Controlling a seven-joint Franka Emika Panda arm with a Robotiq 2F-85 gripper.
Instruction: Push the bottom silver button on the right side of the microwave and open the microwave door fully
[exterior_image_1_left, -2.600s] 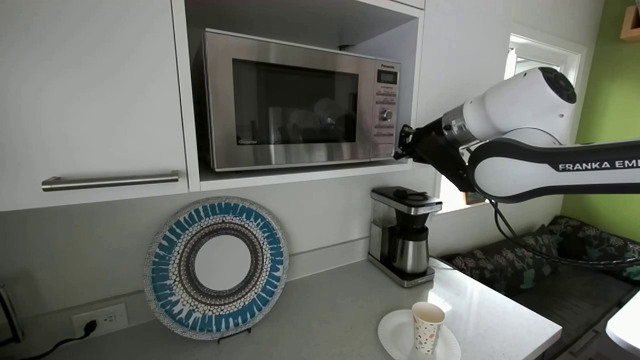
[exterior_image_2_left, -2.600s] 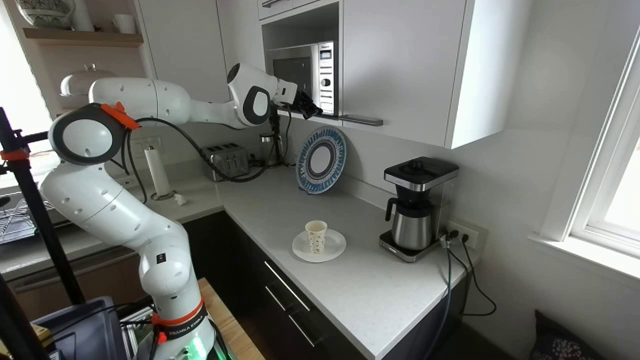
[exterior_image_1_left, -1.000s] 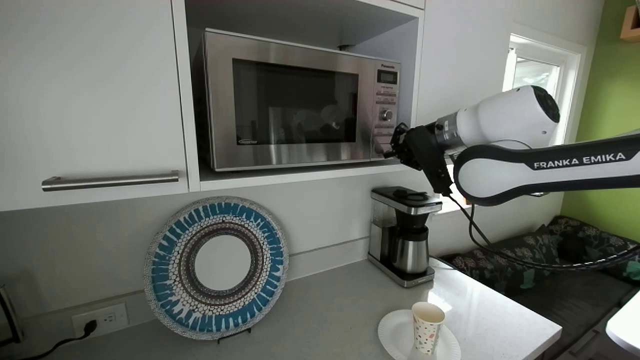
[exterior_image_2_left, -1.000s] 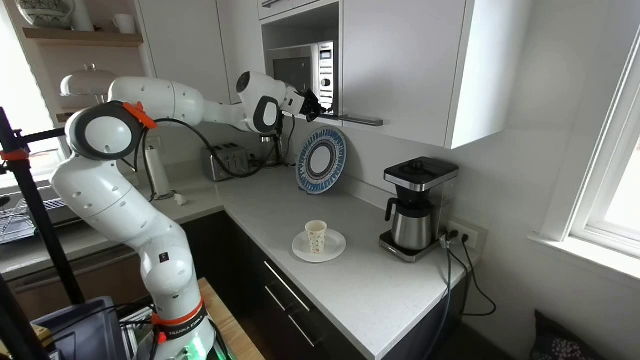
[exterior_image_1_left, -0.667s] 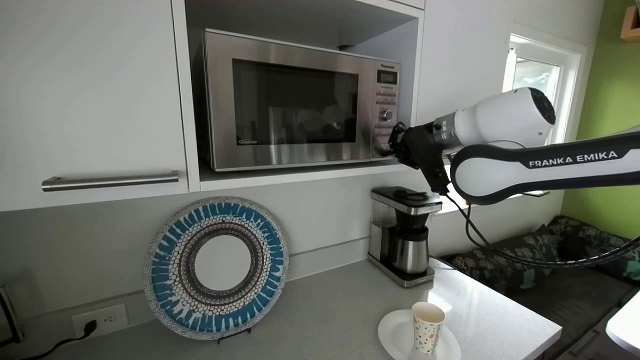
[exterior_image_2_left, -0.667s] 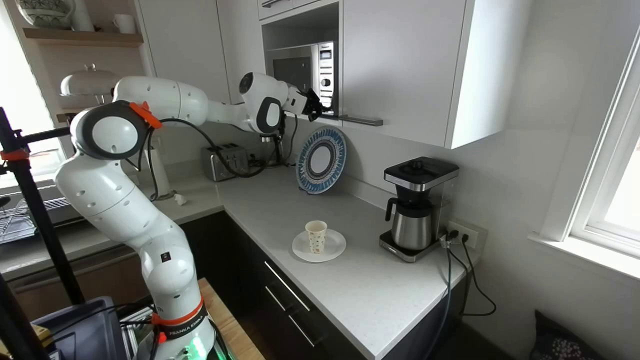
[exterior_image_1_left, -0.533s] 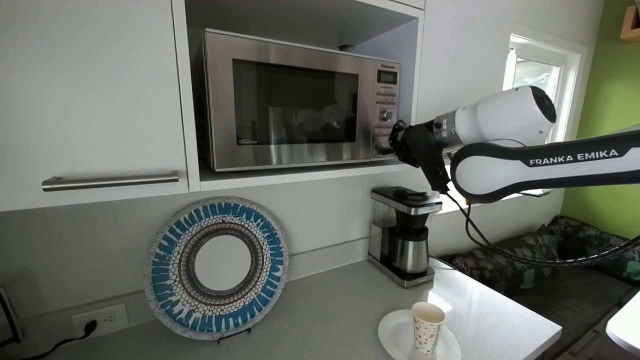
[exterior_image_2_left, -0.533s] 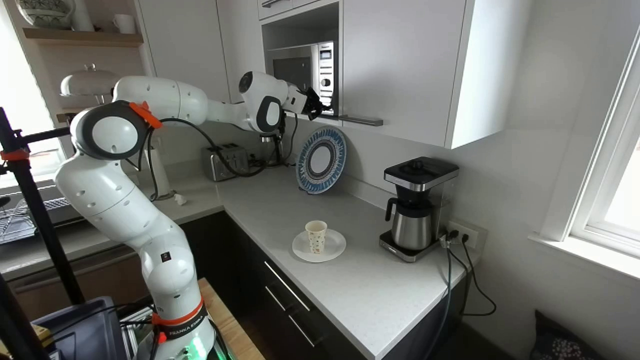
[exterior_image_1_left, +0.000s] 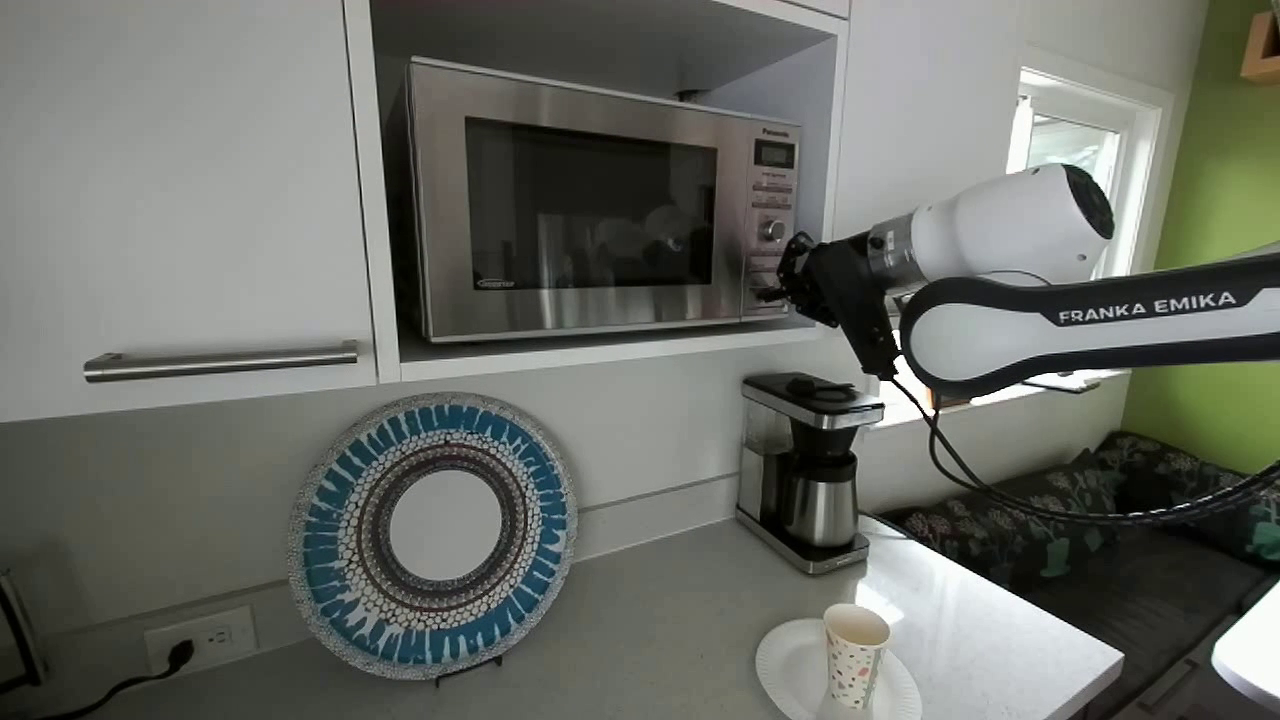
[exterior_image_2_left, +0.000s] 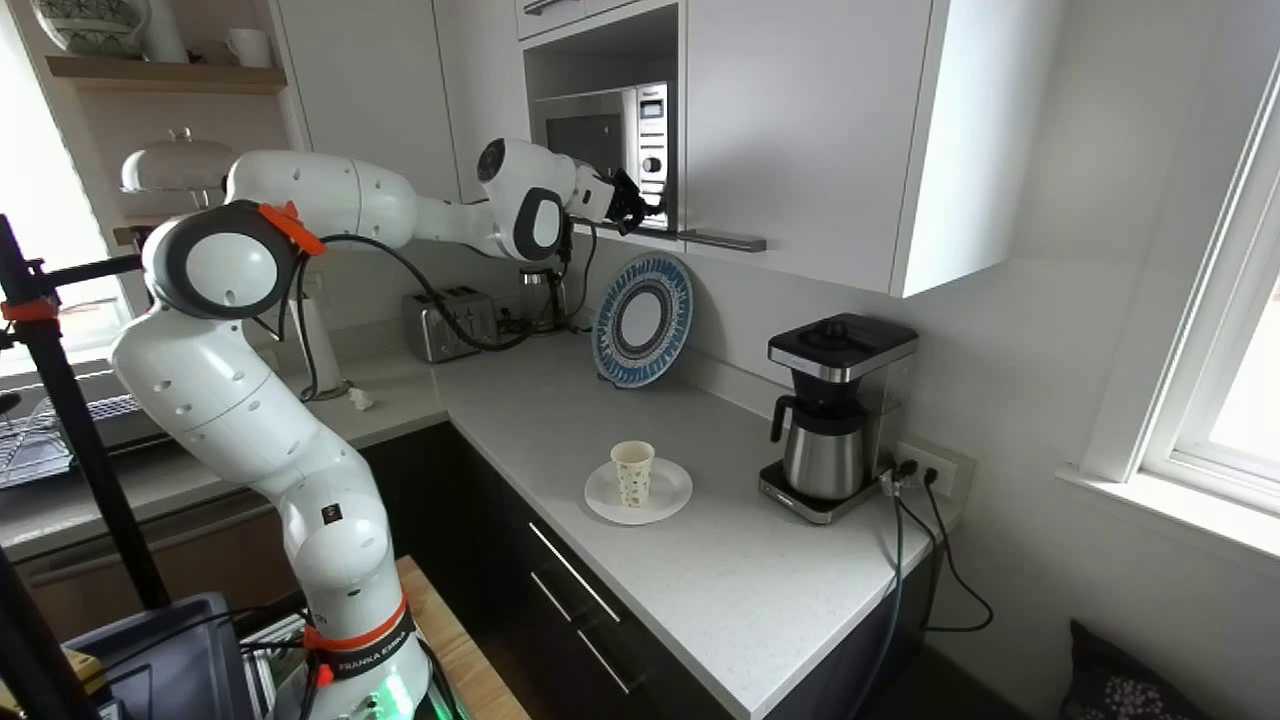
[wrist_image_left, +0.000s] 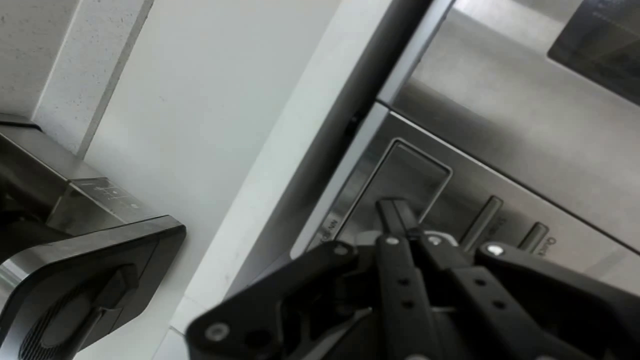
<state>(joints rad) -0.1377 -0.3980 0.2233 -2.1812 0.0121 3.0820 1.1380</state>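
Now higher, pincer perhaps on button

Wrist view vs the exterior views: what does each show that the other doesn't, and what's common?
Only the wrist view: a close-up of the framed bottom button, with the end effector overlapping it (contact can't be told), plus readable "Quick" lettering.

Only the exterior views: the knob, display, paper cup on its white plate, and the blue-patterned disc, each visible in both.

Shared: the microwave with its door shut, the coffee maker, and the end effector.
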